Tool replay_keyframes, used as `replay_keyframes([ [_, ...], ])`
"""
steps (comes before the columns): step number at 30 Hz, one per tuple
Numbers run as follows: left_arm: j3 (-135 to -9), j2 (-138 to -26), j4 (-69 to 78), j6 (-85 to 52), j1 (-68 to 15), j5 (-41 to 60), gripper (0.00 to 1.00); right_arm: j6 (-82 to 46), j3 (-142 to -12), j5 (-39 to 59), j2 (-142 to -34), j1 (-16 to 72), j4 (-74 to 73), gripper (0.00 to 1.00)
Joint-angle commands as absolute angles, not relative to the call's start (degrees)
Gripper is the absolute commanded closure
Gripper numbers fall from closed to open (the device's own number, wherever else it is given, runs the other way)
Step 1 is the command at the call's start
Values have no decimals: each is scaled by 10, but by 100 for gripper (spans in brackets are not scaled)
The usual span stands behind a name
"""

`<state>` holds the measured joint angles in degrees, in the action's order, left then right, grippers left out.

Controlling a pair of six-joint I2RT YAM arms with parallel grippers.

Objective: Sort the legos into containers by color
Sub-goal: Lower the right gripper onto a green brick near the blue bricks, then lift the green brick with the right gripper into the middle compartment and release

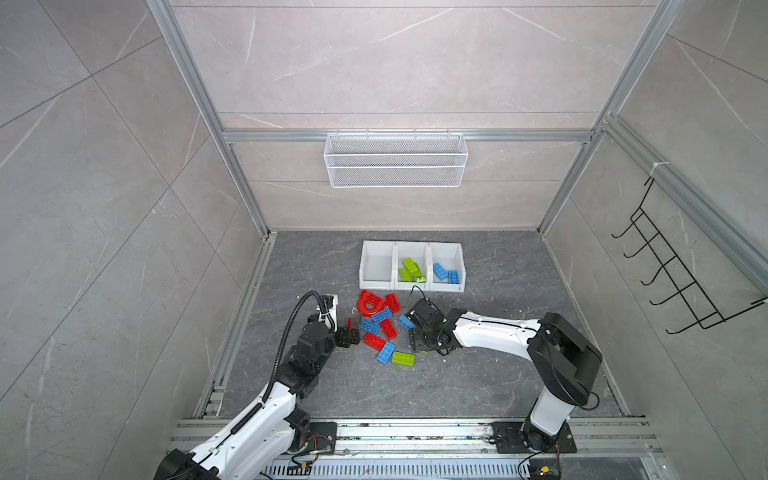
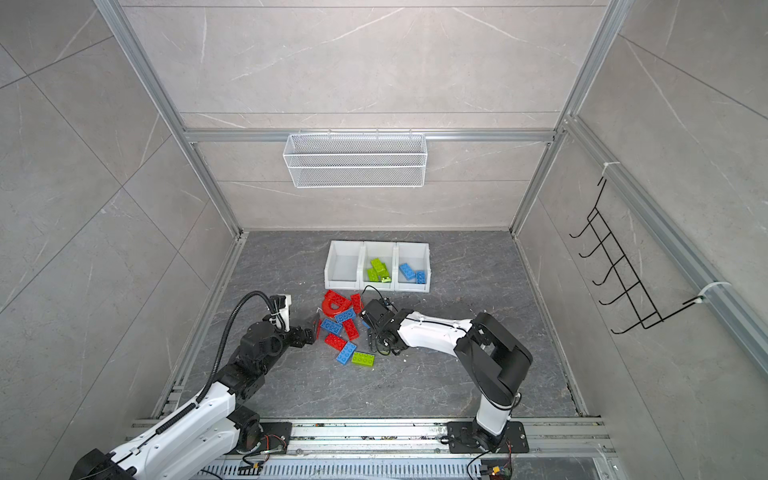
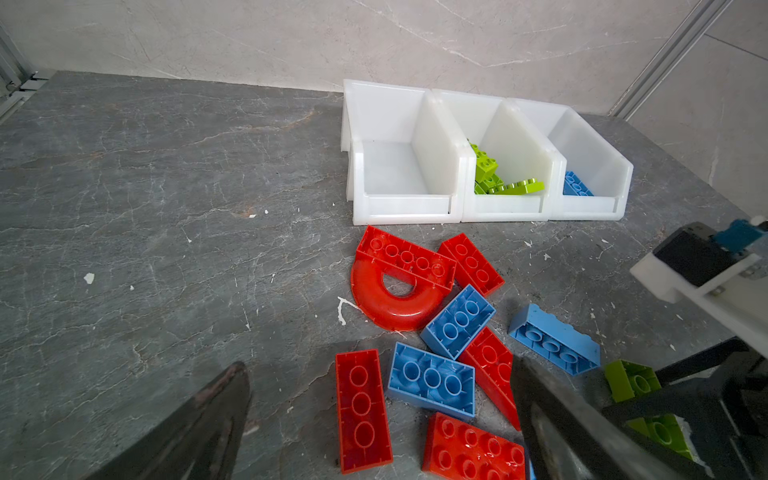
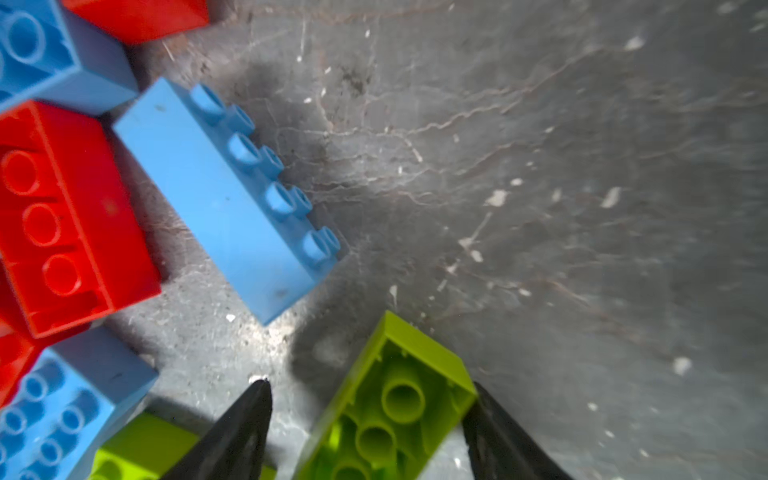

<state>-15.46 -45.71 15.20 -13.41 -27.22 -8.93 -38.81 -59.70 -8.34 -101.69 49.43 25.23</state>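
Left pincer (image 3: pixel 382 363) spread wide apart, near red brick (image 3: pixel 363 409). Right pincer (image 4: pixel 368 388) apart, straddling upturned lime brick (image 4: pixel 390 399); one finger (image 4: pixel 245 424) clear of it. Any stud marking is too blurred to read.

No legible text, label, brand, number or sign found in any view.
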Motion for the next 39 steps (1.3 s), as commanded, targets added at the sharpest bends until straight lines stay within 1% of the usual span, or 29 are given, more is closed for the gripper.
replay_keyframes([
  [1,-165,-451,165,-126,-269,-95,0,-383,-608,-80,-1034,496,258,29],
  [4,-164,-451,166,-126,-269,-95,0,-383,-607,-90,-1031,497,265,34],
  [8,-163,-452,170,-128,-269,-90,0,-382,-594,-99,-1019,497,259,46],
  [14,-167,-457,165,-126,-269,-92,0,-381,-587,-117,-1003,496,252,58],
  [21,-159,-449,170,-127,-268,-101,0,-381,-554,-121,-964,495,205,71],
  [27,-162,-457,170,-130,-269,-99,0,-357,-558,-95,-924,486,181,78],
  [28,-161,-458,172,-131,-269,-98,0,-347,-566,-83,-920,481,178,80],
  [32,-163,-458,175,-135,-269,-93,0,-308,-595,-19,-916,452,155,82],
  [34,-161,-459,177,-136,-268,-92,0,-288,-622,10,-926,434,157,83],
  [39,-161,-458,177,-138,-268,-93,0,-235,-718,47,-961,407,189,87],
])
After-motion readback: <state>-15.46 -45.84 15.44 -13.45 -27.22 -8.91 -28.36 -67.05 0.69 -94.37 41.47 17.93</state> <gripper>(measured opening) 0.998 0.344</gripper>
